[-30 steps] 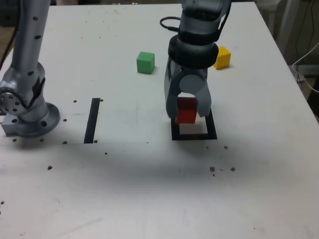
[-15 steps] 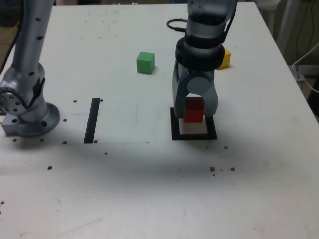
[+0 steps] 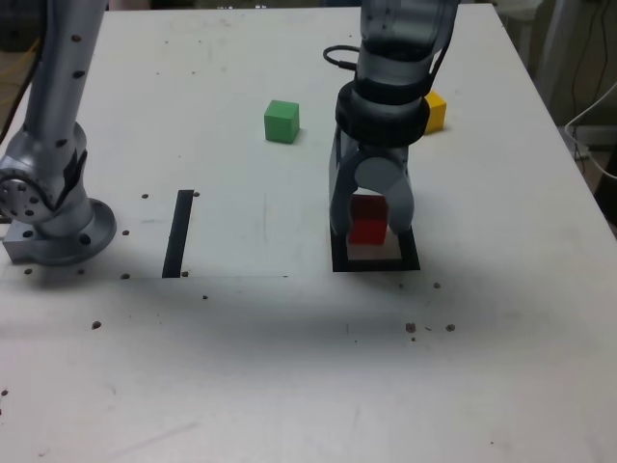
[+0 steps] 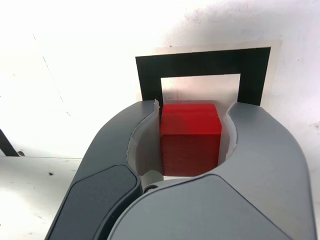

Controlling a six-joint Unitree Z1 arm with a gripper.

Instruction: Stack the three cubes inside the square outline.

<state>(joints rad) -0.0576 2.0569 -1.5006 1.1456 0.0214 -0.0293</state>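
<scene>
My gripper (image 3: pixel 368 230) is shut on the red cube (image 3: pixel 367 219) and holds it over the square outline (image 3: pixel 337 262), close to the white centre. In the wrist view the red cube (image 4: pixel 190 137) sits tight between both grey fingers (image 4: pixel 137 130), with the square outline (image 4: pixel 147 70) just beyond it. Whether the red cube touches the table I cannot tell. The green cube (image 3: pixel 281 122) rests on the table toward the back, on the exterior view's left of the arm. Behind the arm, the yellow cube (image 3: pixel 434 111) is partly hidden.
A straight black strip (image 3: pixel 178 232) lies on the white table (image 3: pixel 289 367) toward the exterior view's left. The arm's grey base (image 3: pixel 53 217) stands at that view's left edge. A black cable (image 3: pixel 337 58) runs behind the arm. Small dark specks dot the table.
The gripper has come down with the red cube, shifting slightly toward the exterior view's right and back again, to sit lower over the square outline. Both other cubes stayed put.
</scene>
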